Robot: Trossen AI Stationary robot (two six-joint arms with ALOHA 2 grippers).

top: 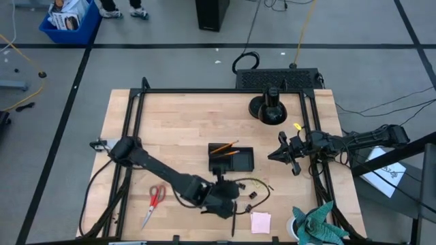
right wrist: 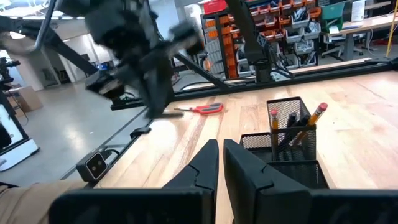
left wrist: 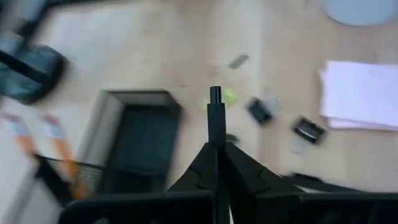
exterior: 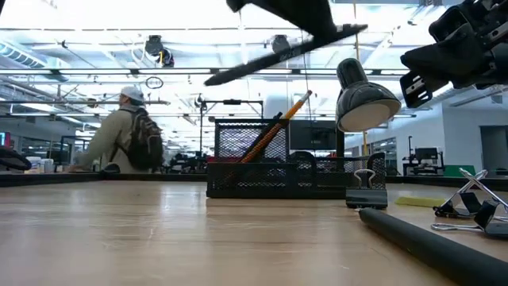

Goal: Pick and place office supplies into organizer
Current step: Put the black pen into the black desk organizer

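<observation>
My left gripper (top: 228, 207) hangs above the table's near middle, shut on a thin black pen (left wrist: 215, 115). The pen also shows high in the low view (exterior: 262, 59). The black organizer (top: 231, 158) stands at the table's centre, and two orange pencils (top: 225, 148) lean in its mesh cup. Red-handled scissors (top: 154, 203), a pink sticky-note pad (top: 260, 222), black binder clips (left wrist: 308, 129) and a yellow-green piece (left wrist: 229, 96) lie flat on the wood. My right gripper (top: 272, 155) waits shut, level, to the right of the organizer. My left gripper pinches the pen's shaft (left wrist: 216, 138) between its two fingers, coming slantwise from above. The pen lies across the fingers and one end (left wrist: 215, 93) sticks out ahead of them. It is lifted clear of the table and tilted.
A round black lamp base (top: 268, 109) stands at the far right, its lamp head (exterior: 365, 99) close beside it. A teal-leaved plant in a white pot stands at the near right corner. Another dark pen (exterior: 421, 238) lies near the front edge. A person with a backpack (exterior: 131, 135) stands beyond the table.
</observation>
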